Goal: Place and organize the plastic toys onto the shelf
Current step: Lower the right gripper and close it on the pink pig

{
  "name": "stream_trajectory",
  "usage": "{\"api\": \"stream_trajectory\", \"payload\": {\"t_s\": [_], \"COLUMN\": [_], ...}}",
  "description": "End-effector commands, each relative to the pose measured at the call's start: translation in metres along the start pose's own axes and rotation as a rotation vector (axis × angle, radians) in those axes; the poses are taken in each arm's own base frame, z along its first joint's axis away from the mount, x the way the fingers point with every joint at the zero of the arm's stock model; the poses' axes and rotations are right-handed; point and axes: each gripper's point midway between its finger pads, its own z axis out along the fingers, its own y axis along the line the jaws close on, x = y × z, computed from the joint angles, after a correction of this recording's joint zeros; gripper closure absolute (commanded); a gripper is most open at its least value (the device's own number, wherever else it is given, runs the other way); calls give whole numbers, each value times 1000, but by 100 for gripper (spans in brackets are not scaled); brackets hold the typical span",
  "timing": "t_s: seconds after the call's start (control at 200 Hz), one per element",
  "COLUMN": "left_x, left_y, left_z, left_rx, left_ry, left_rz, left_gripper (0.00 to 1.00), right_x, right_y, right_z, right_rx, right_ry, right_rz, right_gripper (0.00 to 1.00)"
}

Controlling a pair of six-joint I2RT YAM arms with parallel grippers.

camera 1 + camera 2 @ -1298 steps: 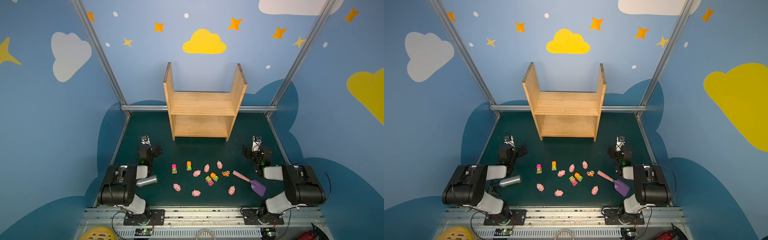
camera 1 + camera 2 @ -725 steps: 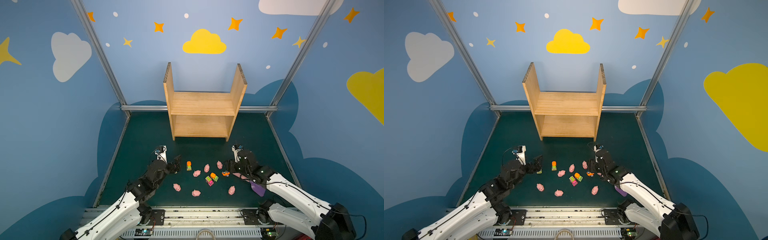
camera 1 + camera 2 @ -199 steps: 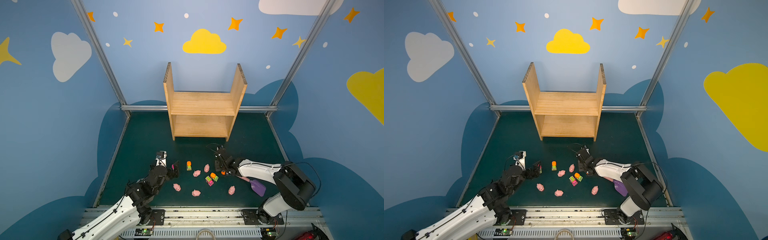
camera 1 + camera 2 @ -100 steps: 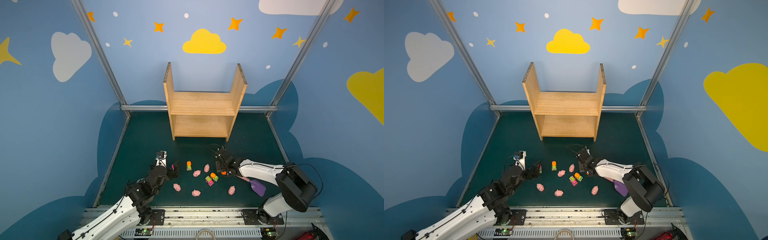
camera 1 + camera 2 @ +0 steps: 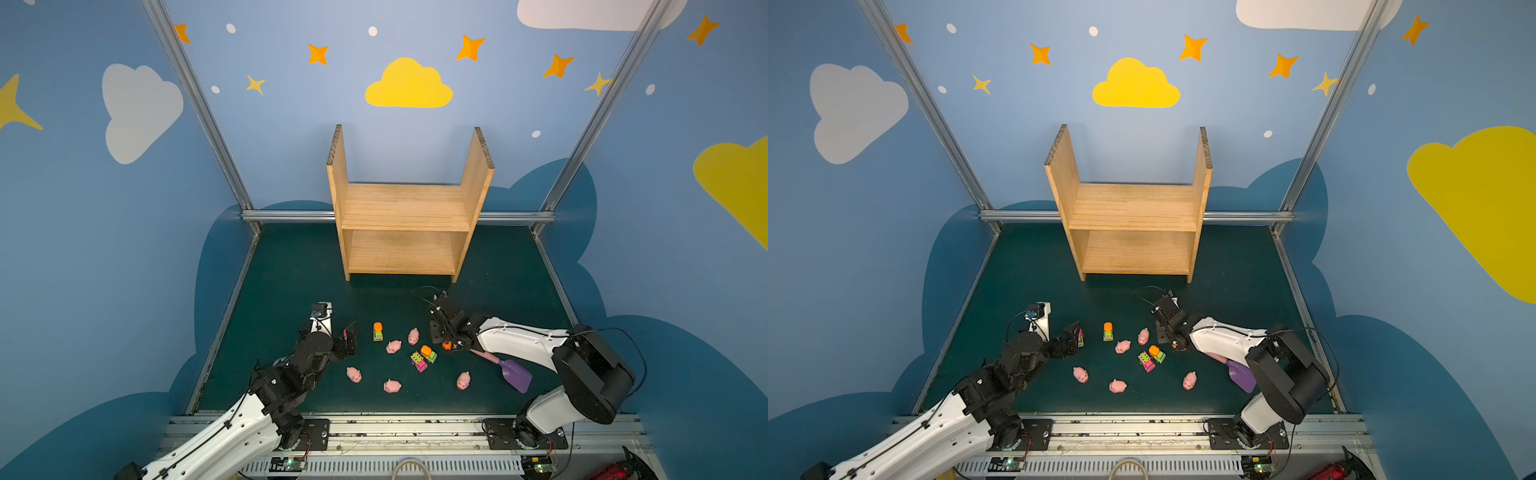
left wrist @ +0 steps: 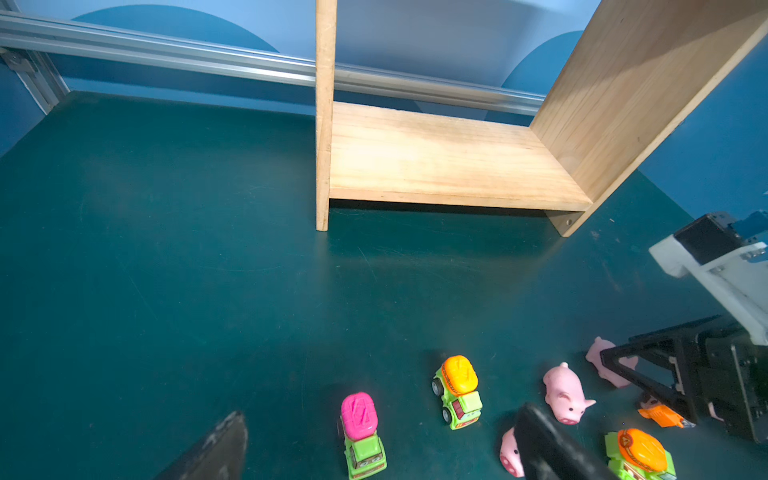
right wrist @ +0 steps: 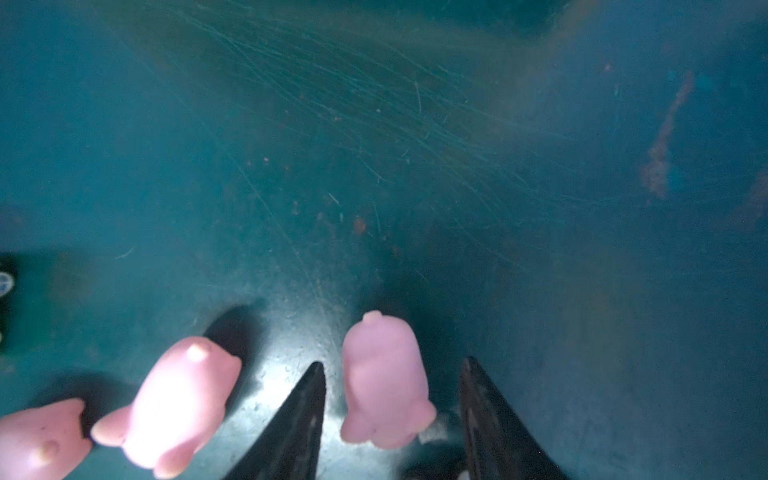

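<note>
Step in hand: apparently opening the first pick-ups, one toy per arm, nothing lifted yet.
Right pincer [image 7: 392,361]: standing part-open, straddling a pink pig [image 7: 384,386]; showing a sliver of bench [image 7: 415,166] on either side of it, so gripping nothing yet.
Left pincer [image 6: 382,413]: gaping at its widest, hanging low around the pink-topped truck [image 6: 360,432]; holding nothing, touching nothing visible.
Doing it well, right: centring the pig between the jaws, closing across its narrow flanks, and keeping clear of the neighbouring pig [image 7: 178,399] just beside. Squeezing gently too, the body looking rounded and likely to pop out.
Doing it well, left: sinking until the jaws are flanking the truck's body, then closing across its sides. Avoiding any nudge along the wheels, the truck probably rolling off at a touch.
Plastic toys: lying scattered as pigs and little vehicles on the near half of the bench, between the two arms, none on the shelf.
Shelf [image 5: 405,208]: standing at the far side of the bench, well apart from the toys, both boards bare.
Also present: purple scoop [image 5: 515,374] lying beside the right arm, probably not for shelving.
</note>
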Motion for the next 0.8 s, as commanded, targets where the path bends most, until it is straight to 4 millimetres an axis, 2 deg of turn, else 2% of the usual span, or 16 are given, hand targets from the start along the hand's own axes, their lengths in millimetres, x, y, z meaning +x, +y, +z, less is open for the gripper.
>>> {"api": "stream_trajectory", "payload": {"t_s": [0.0,0.3,0.796], "left_x": [3,3,1], "left_y": [4,4,-3], "left_z": [0,1,5], "left_rx": [-18,-21,-17], "left_ry": [5,7,34], "left_rz": [18,22,34], "left_gripper": [0,0,0], "right_x": [4,8,17], "right_y": [6,9,1], "right_z": [5,18,20], "right_rx": [-24,-35,-15], "right_ry": [8,-3,-7], "right_rz": [9,10,24], "right_gripper": [52,59,61]}}
